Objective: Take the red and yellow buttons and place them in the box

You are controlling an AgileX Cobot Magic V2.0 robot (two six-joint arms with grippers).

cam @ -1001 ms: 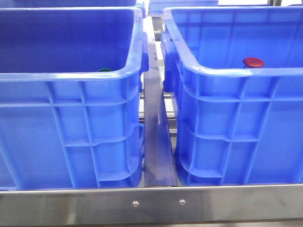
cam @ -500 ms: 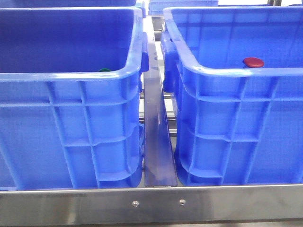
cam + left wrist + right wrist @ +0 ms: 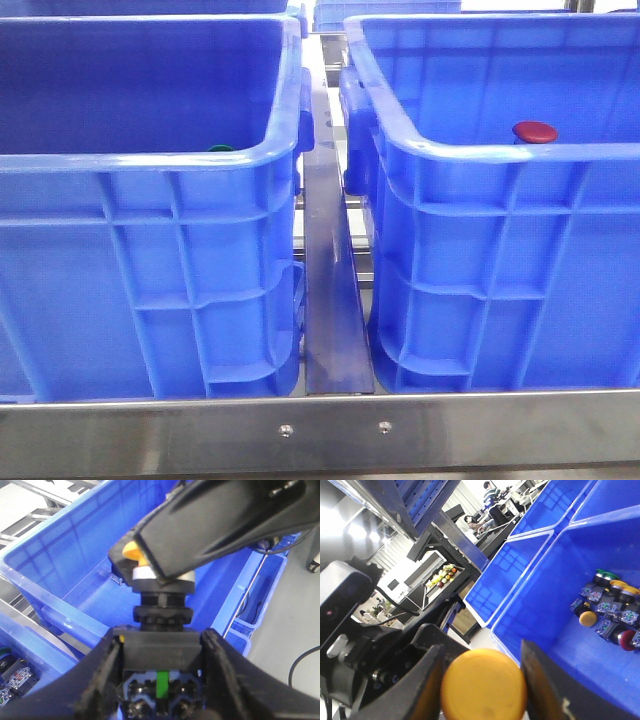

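Observation:
My left gripper [image 3: 161, 647] is shut on the black body [image 3: 162, 647] of a yellow-orange button, held above a blue crate [image 3: 75, 545]. My right gripper [image 3: 481, 660] is shut on that button's yellow cap [image 3: 484, 684]; one of its fingers [image 3: 215, 525] covers most of the cap [image 3: 131, 553] in the left wrist view. A red button [image 3: 535, 131] lies inside the right blue crate [image 3: 500, 160] in the front view. Neither gripper shows in the front view.
A pile of several push-buttons [image 3: 610, 610], with a red cap [image 3: 626, 639] and a loose yellow cap [image 3: 587, 618], lies in a blue crate [image 3: 560, 595]. A green button [image 3: 220, 148] peeks over the left crate's rim [image 3: 150, 160]. A steel rail [image 3: 330, 430] crosses the front.

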